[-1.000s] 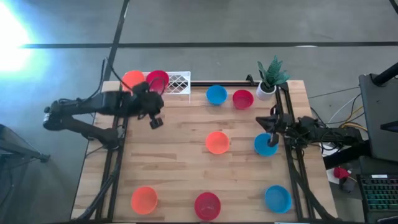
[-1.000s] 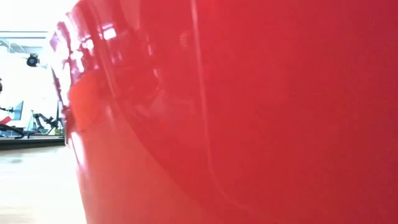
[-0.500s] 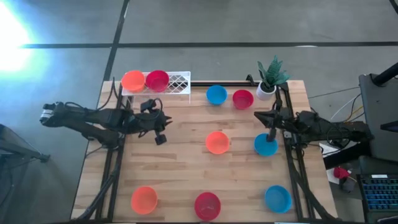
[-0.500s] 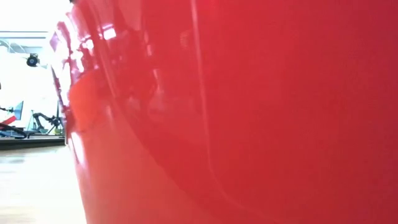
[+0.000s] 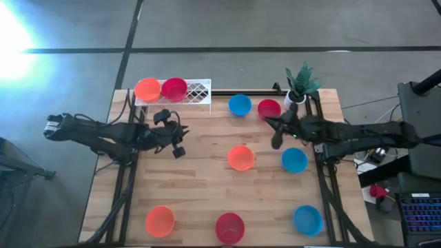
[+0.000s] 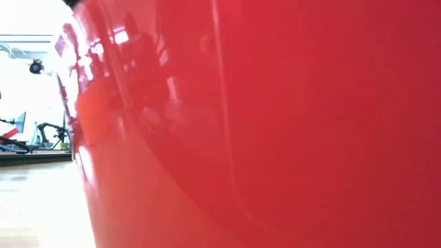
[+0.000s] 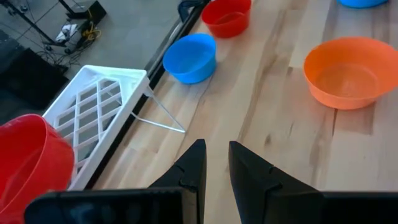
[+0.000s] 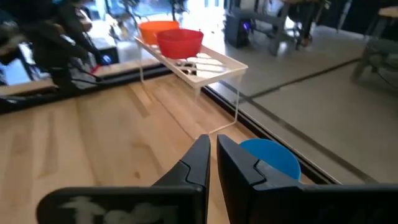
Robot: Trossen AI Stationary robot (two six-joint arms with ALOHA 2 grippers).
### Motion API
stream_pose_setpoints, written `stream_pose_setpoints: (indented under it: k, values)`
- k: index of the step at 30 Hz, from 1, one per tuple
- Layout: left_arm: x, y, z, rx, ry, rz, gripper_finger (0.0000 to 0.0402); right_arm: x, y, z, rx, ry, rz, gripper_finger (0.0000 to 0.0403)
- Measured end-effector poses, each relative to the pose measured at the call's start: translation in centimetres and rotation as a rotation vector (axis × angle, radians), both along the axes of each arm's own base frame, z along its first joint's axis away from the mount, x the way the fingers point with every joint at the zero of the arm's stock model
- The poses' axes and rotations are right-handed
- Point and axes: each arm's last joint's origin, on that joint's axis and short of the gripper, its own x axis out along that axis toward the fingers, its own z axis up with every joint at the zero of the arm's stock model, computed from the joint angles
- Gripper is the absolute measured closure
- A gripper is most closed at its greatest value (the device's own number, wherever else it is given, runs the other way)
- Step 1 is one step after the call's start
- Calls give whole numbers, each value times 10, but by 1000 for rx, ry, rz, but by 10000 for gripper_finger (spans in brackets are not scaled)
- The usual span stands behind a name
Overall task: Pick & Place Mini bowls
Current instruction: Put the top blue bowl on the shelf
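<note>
No fully readable text, labels, brands or numbers in any view. Bowls are plain, rack and table carry no markings, only partly legible white lettering on the right gripper.

light: bright | glare: floor (image 5: 14,31) upper left | low view: blurred red bowl (image 6: 275,124) fills it

This is a robot lab or workshop. A wooden table (image 5: 200,172) stands on bare concrete floor (image 5: 227,27). Cables (image 5: 375,124) and equipment (image 5: 417,103) crowd one side.
</note>
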Motion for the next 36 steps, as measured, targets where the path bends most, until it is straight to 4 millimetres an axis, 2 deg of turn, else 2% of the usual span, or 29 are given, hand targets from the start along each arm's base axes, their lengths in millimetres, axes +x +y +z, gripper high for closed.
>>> stream_pose_setpoints:
  k: [6, 11, 14, 20, 36]
  values:
    - [-3, 0, -2, 13, 12, -10, 338, 35, -19, 5, 27, 78, -47, 375]
    - [-5, 1, 0, 18, 4, -14, 338, 57, -45, 3, 203, 114, 62, 375]
    - [-7, 1, 1, 23, 0, -18, 338, 69, -59, -3, 261, 147, 71, 375]
    - [-11, 1, 5, 25, -22, -21, 338, 86, -86, -16, 365, 270, -35, 374]
    - [-17, 2, 11, 41, -41, -35, 338, 142, -138, -43, 485, 561, -115, 374]
